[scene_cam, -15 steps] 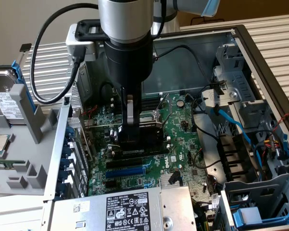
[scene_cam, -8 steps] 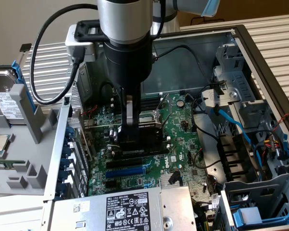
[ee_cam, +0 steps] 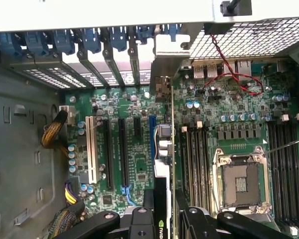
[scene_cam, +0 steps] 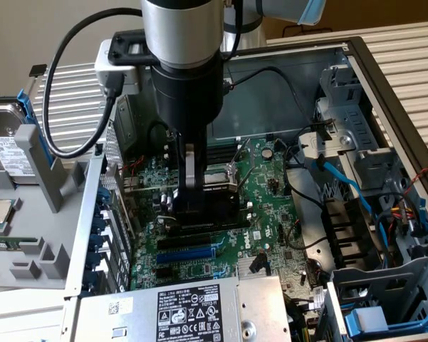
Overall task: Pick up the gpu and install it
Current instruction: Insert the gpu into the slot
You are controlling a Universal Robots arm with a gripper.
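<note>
The gripper (scene_cam: pixel 191 203) is down inside the open case (scene_cam: pixel 384 78), its jaws drawn in narrow on the gpu (scene_cam: pixel 217 206) — the wrist view shows the card (ee_cam: pixel 161 169) edge-on, pinched between the two black fingers (ee_cam: pixel 148 201). The gpu stands upright over the motherboard (scene_cam: pixel 270 206), running from the gripper (ee_cam: pixel 164 199) toward the case's rear wall, where its end meets the row of slot covers with blue latches (ee_cam: pixel 64 42). It lies just beside the blue slot (ee_cam: pixel 152 134), between that slot and the memory slots (ee_cam: pixel 194 159); whether its edge sits in a slot, I cannot tell. The empty CPU socket (ee_cam: pixel 241 181) lies beyond the memory slots, apart from the card. In the exterior view the power supply (scene_cam: pixel 192 310) sits at the near edge of the case, and a hard drive (scene_cam: pixel 11 149) stands in a grey rack at the exterior view's left, outside the case.
</note>
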